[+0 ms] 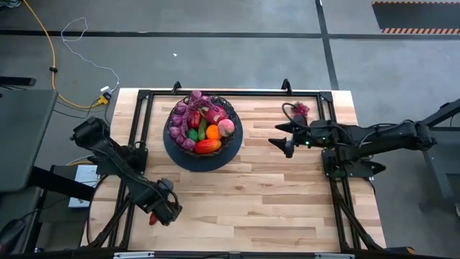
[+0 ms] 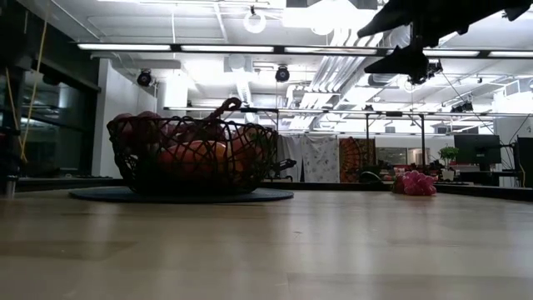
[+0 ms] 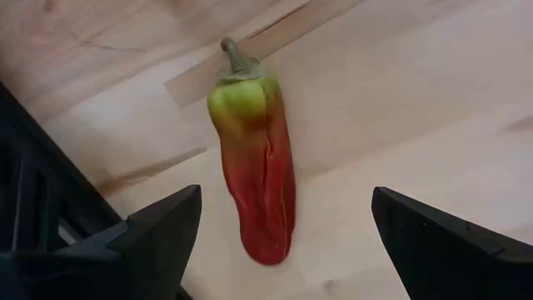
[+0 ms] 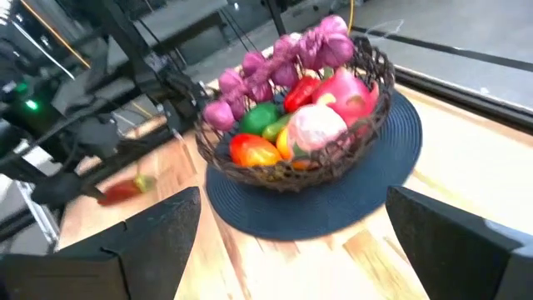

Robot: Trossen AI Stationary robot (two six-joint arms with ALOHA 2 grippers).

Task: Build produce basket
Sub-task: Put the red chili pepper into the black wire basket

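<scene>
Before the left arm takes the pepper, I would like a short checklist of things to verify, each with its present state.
1. Left gripper open: ok, fingers spread wide.
2. Pepper between the fingers: ok, roughly centred, lying flat on the table.
3. Fingers touching the pepper: not yet; gaps show on both sides.
4. Room in the basket: cannot tell; it is already piled with produce.
5. Right gripper out of the way: ok, open, right of the basket.
6. Other loose items: not ok, a pink piece lies at the table's far right.
</scene>
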